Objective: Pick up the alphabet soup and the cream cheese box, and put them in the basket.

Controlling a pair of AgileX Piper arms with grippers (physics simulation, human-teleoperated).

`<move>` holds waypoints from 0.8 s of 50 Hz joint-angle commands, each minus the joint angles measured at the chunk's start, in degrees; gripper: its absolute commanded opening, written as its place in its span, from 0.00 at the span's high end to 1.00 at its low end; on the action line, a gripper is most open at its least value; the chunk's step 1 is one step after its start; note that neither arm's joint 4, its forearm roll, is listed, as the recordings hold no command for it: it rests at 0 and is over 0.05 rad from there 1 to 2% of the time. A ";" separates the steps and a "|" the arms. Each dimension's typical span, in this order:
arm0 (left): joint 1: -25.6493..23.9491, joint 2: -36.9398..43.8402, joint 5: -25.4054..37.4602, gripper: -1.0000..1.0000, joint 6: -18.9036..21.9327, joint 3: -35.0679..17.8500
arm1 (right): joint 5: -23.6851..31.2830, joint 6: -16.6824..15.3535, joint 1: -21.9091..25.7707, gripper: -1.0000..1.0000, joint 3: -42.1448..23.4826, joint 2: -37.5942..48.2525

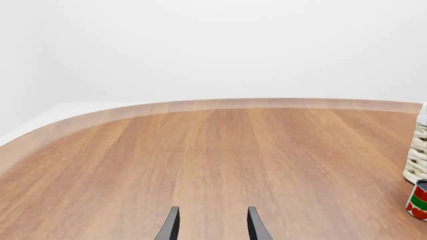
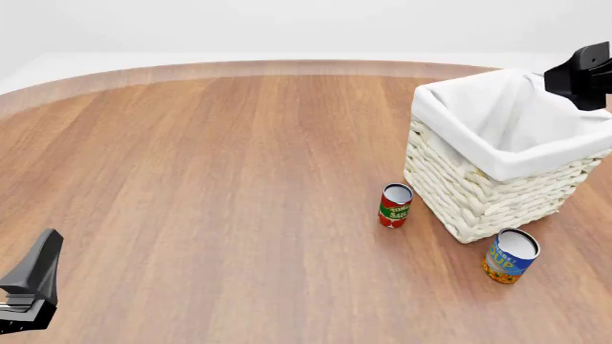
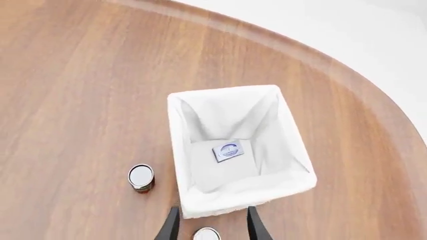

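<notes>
Woven sq basket [image 2: 497, 193], flat box [image 3: 230, 151] inside

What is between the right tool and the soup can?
Nothing visible. The right tool hangs open above the basket, and the soup can stands beside the basket's near wall with its top uncovered. The tomato can stands apart.

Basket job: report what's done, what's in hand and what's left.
Done: the cream cheese box lies inside the basket. In hand: nothing; the right hand is open and empty above the basket, the left hand open over bare table. Left: the alphabet soup, standing beside the basket.
</notes>
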 commanded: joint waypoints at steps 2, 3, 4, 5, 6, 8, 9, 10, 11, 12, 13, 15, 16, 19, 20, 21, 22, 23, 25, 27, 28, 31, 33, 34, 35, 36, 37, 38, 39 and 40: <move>0.00 0.00 0.00 0.00 0.00 0.00 | 1.83 1.20 0.70 0.00 0.74 -2.84; 0.00 0.00 0.00 0.00 0.00 0.00 | 1.96 1.14 0.84 0.00 0.98 -3.25; 0.00 0.00 0.00 0.00 0.00 0.00 | 2.11 1.24 0.88 0.00 0.99 -3.42; 0.00 0.00 0.00 0.00 0.00 0.00 | 2.22 1.22 0.92 0.00 1.10 -3.64; 0.00 0.00 0.00 0.00 0.00 0.00 | 2.55 1.29 1.06 0.00 1.11 -4.02; 0.00 0.00 0.00 0.00 0.00 0.00 | 2.87 1.51 1.15 0.00 1.14 -4.46; 0.00 0.00 0.00 0.00 0.00 0.00 | 2.95 1.53 1.20 0.00 1.29 -4.67; 0.00 0.00 0.00 0.00 0.00 0.00 | 3.05 1.51 1.22 0.00 1.39 -4.87; 0.00 0.00 0.00 0.00 0.00 0.00 | 3.19 1.66 1.28 0.00 1.52 -5.19; 0.00 0.00 0.00 0.00 0.00 0.00 | 3.32 1.80 1.28 0.00 1.68 -5.52; 0.00 0.00 0.00 0.00 0.00 0.00 | 3.55 1.89 1.41 0.00 1.76 -5.88; 0.00 0.00 0.00 0.00 0.00 0.00 | 3.90 1.97 1.49 0.00 1.72 -6.31; 0.00 0.00 0.00 0.00 0.00 0.00 | 4.05 2.07 1.56 0.00 1.71 -6.47; 0.00 0.00 0.00 0.00 0.00 0.00 | 4.41 2.01 1.75 0.00 2.05 -7.15; 0.00 0.00 0.00 0.00 0.00 0.00 | 4.53 1.95 1.77 0.00 2.01 -7.33; 0.00 0.00 0.00 0.00 0.00 0.00 | 4.54 1.72 1.73 0.00 2.02 -7.57; 0.00 0.00 0.00 0.00 0.00 0.00 | 4.68 1.94 1.80 0.00 1.91 -7.69; 0.00 0.00 0.00 0.00 0.00 0.00 | 4.66 2.00 1.83 0.00 2.03 -7.88; 0.00 0.00 0.00 0.00 0.00 0.00 | 4.83 1.90 2.05 0.00 2.07 -8.45; 0.00 0.00 0.00 0.00 0.00 0.00 | 4.89 1.83 2.14 0.00 2.25 -8.73; 0.00 0.00 0.00 0.00 0.00 0.00 | 5.11 1.86 2.40 0.00 2.31 -9.15; 0.00 0.00 0.00 0.00 0.00 0.00 | 5.42 2.22 2.62 0.00 2.50 -9.74; 0.00 0.00 0.00 0.00 0.00 0.00 | 5.44 2.55 2.72 0.00 3.00 -10.23; 0.00 0.00 0.00 0.00 0.00 0.00 | 5.45 2.94 2.76 0.00 3.27 -10.52; 0.00 0.00 0.00 0.00 0.00 0.00 | 5.44 3.09 2.87 0.00 3.60 -10.87; 0.00 0.00 0.00 0.00 0.00 0.00 | 5.91 3.27 3.00 0.00 3.40 -11.10; 0.00 0.00 0.00 0.00 0.00 0.00 | 7.45 3.41 3.07 0.00 1.46 -10.70; 0.00 0.00 0.00 0.00 0.00 0.00 | 6.80 3.56 3.05 0.00 2.55 -11.13; 0.00 0.00 0.00 0.00 0.00 0.00 | 6.34 4.01 3.32 0.00 3.78 -11.88; 0.00 0.00 0.00 0.00 0.00 0.00 | 6.38 4.00 3.34 0.00 4.02 -12.18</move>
